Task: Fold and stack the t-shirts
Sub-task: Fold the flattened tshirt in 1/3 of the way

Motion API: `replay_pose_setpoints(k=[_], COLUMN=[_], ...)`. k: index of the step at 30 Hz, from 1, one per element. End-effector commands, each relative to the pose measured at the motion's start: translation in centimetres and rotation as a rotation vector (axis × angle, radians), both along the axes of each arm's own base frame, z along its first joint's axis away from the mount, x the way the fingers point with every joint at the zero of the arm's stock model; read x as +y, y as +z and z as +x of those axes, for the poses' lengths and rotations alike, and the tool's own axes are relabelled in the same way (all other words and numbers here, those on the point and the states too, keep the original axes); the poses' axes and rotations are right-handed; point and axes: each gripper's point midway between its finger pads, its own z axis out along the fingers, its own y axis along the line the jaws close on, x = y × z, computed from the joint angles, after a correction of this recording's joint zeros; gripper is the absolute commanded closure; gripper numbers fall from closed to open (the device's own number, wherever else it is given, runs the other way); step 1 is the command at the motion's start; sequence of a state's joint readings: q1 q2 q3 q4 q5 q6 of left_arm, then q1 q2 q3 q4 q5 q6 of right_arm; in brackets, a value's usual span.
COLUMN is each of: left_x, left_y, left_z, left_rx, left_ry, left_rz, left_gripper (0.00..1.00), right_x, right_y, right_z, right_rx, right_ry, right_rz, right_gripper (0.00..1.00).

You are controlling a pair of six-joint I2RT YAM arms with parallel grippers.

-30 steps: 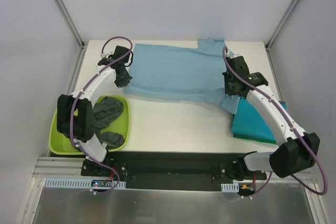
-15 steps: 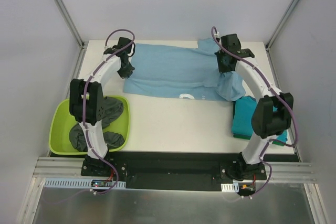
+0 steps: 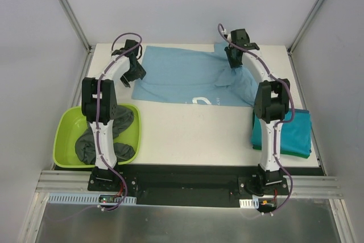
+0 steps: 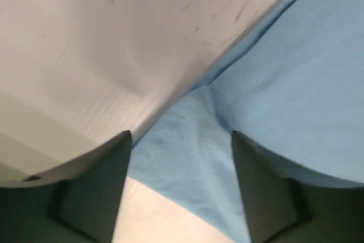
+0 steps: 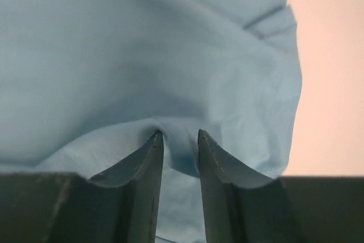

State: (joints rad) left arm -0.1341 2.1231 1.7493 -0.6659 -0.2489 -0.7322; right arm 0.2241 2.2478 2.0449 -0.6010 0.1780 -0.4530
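The light blue t-shirt (image 3: 187, 78) lies folded across the back of the table, a white printed mark (image 3: 200, 101) showing at its front edge. My left gripper (image 3: 135, 75) hangs open over its left corner (image 4: 187, 157), which lies flat between the spread fingers (image 4: 181, 140). My right gripper (image 3: 232, 61) is at the shirt's back right, its fingers (image 5: 178, 135) parted a little with a raised fold of blue cloth (image 5: 142, 44) between them. A folded teal t-shirt (image 3: 290, 132) lies at the right. Dark grey t-shirts (image 3: 111, 126) fill the green tub.
The lime-green tub (image 3: 60, 140) stands at the front left beside the left arm's base. White table surface (image 3: 193, 129) runs in front of the blue shirt. Grey walls close in the back and both sides.
Both arms have carried the shirt's front edge to the back, folding it. Both grippers, shut on the cloth before, have parted their fingers; the left corner now lies free.
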Motion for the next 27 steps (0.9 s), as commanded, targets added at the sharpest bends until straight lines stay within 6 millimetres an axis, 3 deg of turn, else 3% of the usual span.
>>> replay_pose_setpoints(k=[1,2,4,6,7,9,11,13,15,17,27], left_x=[0.0,0.0,-0.5,-1.3,-2.0,-3.1,-4.8,-6.9,-7.6,-7.6,-6.0], left_y=[2.2,2.7,4.3,5.7,6.0,6.2,5.7,4.8,3.4,2.2,-1.3], left_z=[1.7,1.8,1.8,1.6,1.4,0.9,0.3,-0.1,-0.4,-0.3,0.4], left_rx=[-0.052,-0.062,-0.092,-0.118,-0.119,-0.116,-0.099,-0.076,-0.044,-0.022,0.031], left_ry=[-0.022,-0.029,-0.052,-0.083,-0.107,-0.151,-0.21,-0.275,-0.29,-0.287,-0.249], left_rz=[-0.025,-0.03,-0.047,-0.088,-0.104,-0.132,-0.178,-0.246,-0.27,-0.266,-0.257], left_gripper=[0.16,0.01,0.01,0.01,0.01,0.01,0.01,0.01,0.01,0.01,0.01], right_x=[-0.1,-0.2,-0.5,-0.7,-0.7,-0.7,0.7,2.3,4.8,6.4,7.6], right_y=[3.8,4.4,5.8,7.4,7.7,7.0,6.6,5.0,3.4,1.8,-3.9], right_z=[5.4,5.6,5.1,3.5,2.4,-0.5,-3.5,-6.3,-8.2,-8.7,-8.4], right_rx=[-0.19,-0.203,-0.212,-0.219,-0.213,-0.164,-0.115,-0.031,0.058,0.108,0.234], right_ry=[0.014,0.002,-0.015,-0.038,-0.056,-0.093,-0.132,-0.187,-0.186,-0.205,-0.324], right_rz=[-0.039,-0.045,-0.045,-0.026,-0.004,0.064,0.196,0.336,0.489,0.582,0.64], right_gripper=[0.56,0.51,0.29,0.17,0.05,0.04,0.04,0.04,0.04,0.04,0.04])
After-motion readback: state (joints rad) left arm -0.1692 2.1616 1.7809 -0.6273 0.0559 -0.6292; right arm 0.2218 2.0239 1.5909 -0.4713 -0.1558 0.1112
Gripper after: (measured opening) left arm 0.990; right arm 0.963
